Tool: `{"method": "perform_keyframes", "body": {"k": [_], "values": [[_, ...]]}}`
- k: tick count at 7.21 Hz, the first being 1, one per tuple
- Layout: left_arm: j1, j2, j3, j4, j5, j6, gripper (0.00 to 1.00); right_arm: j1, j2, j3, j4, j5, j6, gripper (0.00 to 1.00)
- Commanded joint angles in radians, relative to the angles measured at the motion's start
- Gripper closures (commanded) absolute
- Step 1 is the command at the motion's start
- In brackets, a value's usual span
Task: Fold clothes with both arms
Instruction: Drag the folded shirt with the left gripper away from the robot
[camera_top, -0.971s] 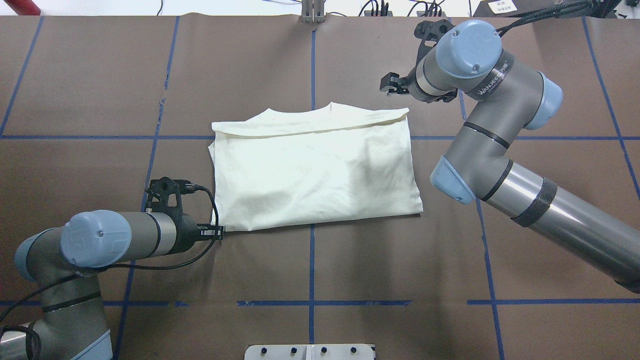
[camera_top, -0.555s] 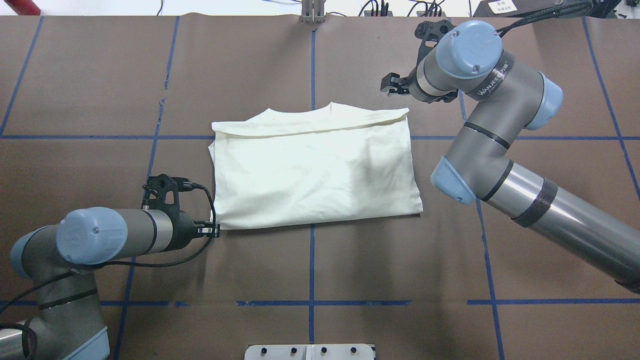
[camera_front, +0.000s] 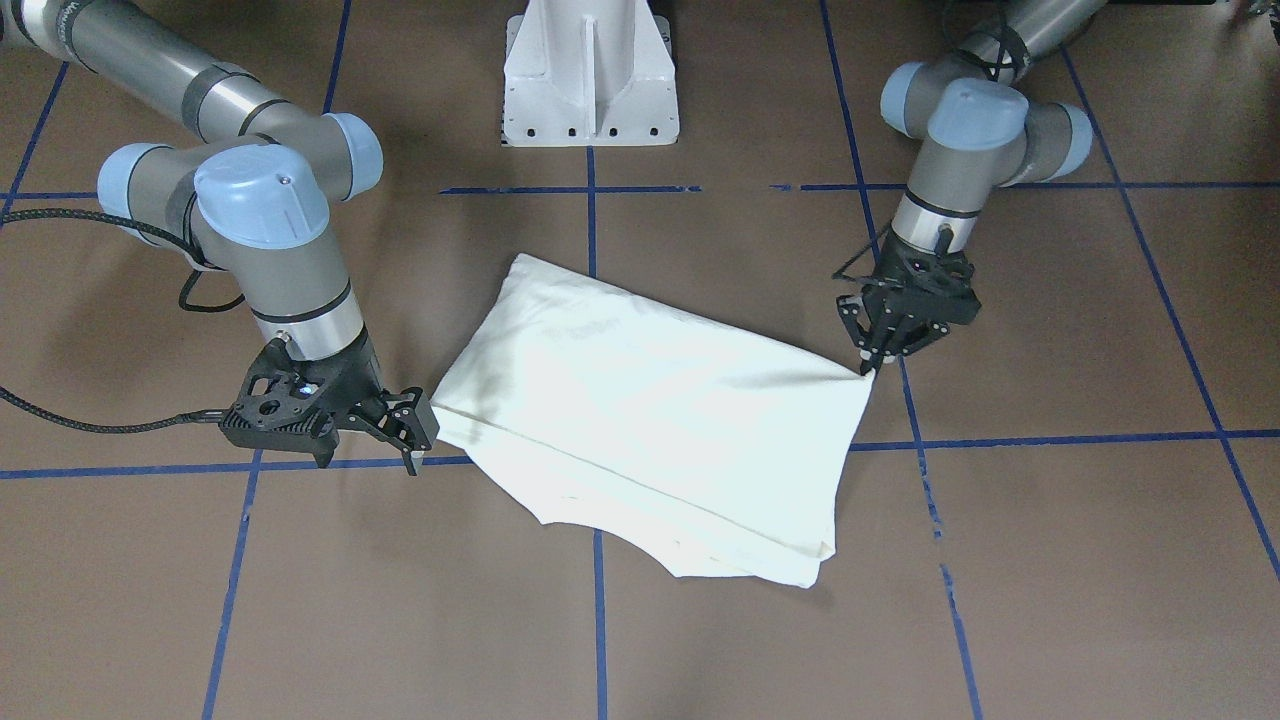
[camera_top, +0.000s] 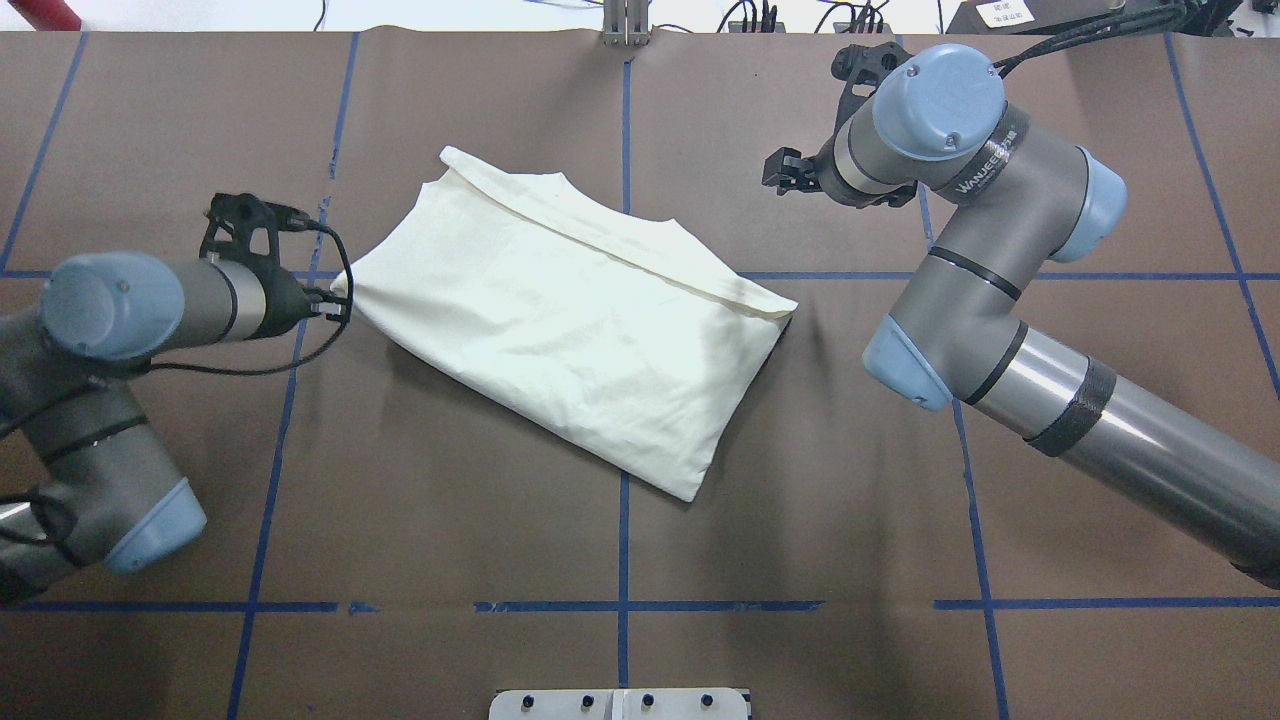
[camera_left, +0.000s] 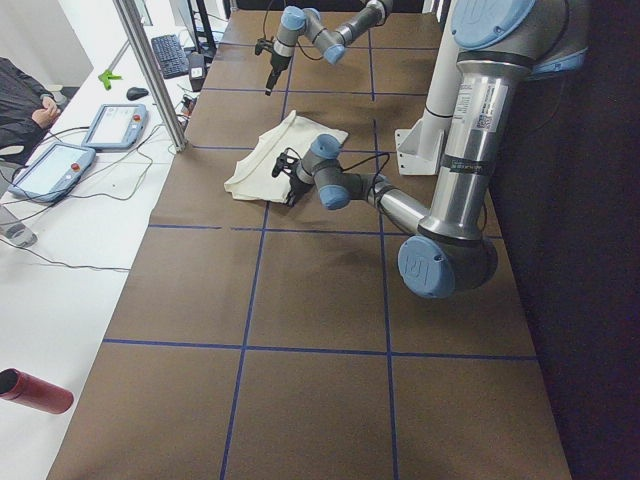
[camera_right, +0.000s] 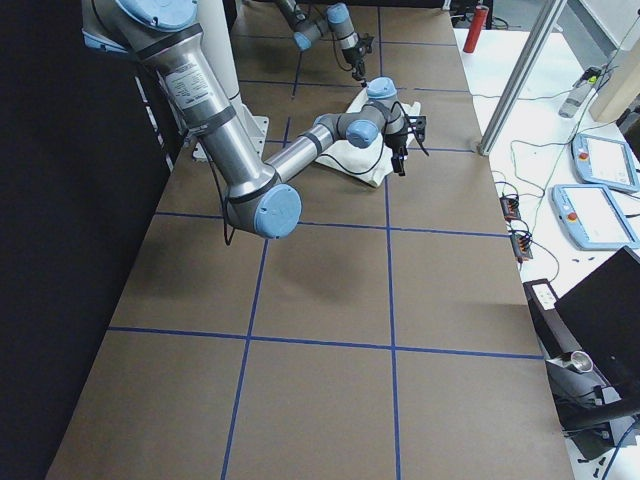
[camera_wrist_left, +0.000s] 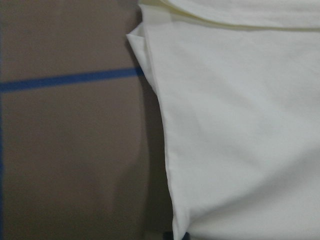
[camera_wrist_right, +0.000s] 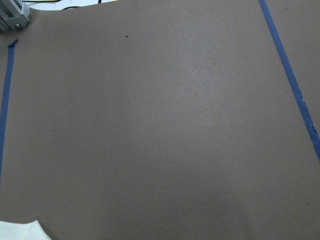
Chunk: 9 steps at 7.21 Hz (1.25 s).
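The cream shirt lies folded and skewed on the brown table, plain side up, its collar edge running from far left to near right. My left gripper is shut on the shirt's left corner, low at the table; in the front-facing view the left gripper tapers to a point on that corner of the shirt. The left wrist view shows cloth on the right and bare table on the left. My right gripper stands open beside the collar-side corner, apart from it. The right wrist view shows bare table and a tip of cloth.
Blue tape lines grid the brown table cover. The white pedestal base stands at the robot's side. A red cylinder, teach pendants and a seated person are on the white bench beyond the table.
My left gripper has swung away from the robot and leftward with the shirt's corner, dragging the shirt clockwise in the overhead view. The right arm has barely moved.
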Motion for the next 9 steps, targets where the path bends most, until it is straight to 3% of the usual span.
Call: {"method": "perform_keyframes", "body": {"k": [1,3,4,5,6,7,8,9], "values": [[-0.126,-0.246,0.306,0.003,0.001,0.065,1.0,0.0,0.003,0.004,0.0,0.001,0.01,0.0],[-0.162,-0.467,0.616,-0.054,0.009,0.078,1.0,0.0,0.001,0.038,-0.008,0.003,0.025,0.0],[-0.169,-0.547,0.723,-0.112,0.01,0.078,1.0,0.001,0.0,0.055,-0.012,0.006,0.027,0.0],[-0.192,-0.547,0.741,-0.155,0.007,0.079,1.0,-0.005,0.0,0.049,-0.012,0.005,0.037,0.0],[-0.199,-0.484,0.688,-0.172,0.007,0.125,0.07,-0.021,0.012,0.038,-0.012,0.003,0.091,0.0],[-0.227,-0.444,0.578,-0.175,-0.017,0.191,0.0,-0.032,0.027,0.023,-0.008,-0.002,0.165,0.04],[-0.25,-0.393,0.544,-0.189,-0.152,0.193,0.0,-0.041,0.112,-0.058,-0.008,-0.003,0.239,0.09],[-0.254,-0.347,0.48,-0.2,-0.179,0.194,0.0,-0.064,0.2,-0.159,-0.006,-0.02,0.316,0.21]]}}
